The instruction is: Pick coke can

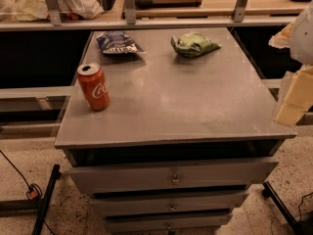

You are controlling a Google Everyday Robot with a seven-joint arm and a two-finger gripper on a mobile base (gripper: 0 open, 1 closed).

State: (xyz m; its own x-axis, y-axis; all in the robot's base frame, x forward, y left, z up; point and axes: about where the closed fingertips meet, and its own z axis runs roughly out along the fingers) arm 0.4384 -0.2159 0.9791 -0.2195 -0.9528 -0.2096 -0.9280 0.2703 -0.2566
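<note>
Pincer (292, 98) at the right edge, partly cut off by the frame

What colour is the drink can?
The coke can is red-orange with white writing, clearest in the camera view. The tool is at the right edge.

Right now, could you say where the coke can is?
The can stands near the cabinet top's left edge, nearer than the blue bag; the tool is at far right.
</note>
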